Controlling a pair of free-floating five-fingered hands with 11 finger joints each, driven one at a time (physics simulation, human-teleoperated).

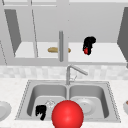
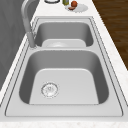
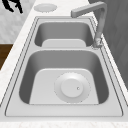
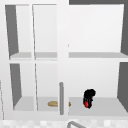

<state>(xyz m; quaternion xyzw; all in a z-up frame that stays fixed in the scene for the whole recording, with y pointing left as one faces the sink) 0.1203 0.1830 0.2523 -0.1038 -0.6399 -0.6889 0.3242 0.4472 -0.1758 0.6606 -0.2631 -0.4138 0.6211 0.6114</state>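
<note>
My right hand (image 1: 89,43) is up in the open wall cabinet, just above its lower shelf (image 1: 105,53). Its fingers are curled round a small red object (image 1: 86,51). The upper view shows the same hand (image 4: 89,96) with the red object (image 4: 86,104) at its lower end. My left hand (image 1: 41,111) hangs by the front edge of the left basin, fingers relaxed and pointing down, holding nothing. It also shows in the right side view as a hand (image 3: 13,5) beyond the far counter edge. A big red ball (image 1: 67,115) overlaps the sink's front rim.
A tan loaf (image 1: 53,50) lies on the cabinet shelf behind the vertical door handle (image 1: 61,46). A white plate (image 3: 72,87) lies in the right basin; the left basin has a drain (image 2: 50,89). The faucet (image 1: 75,70) stands behind the divider. Plates (image 3: 45,7) sit on both counters.
</note>
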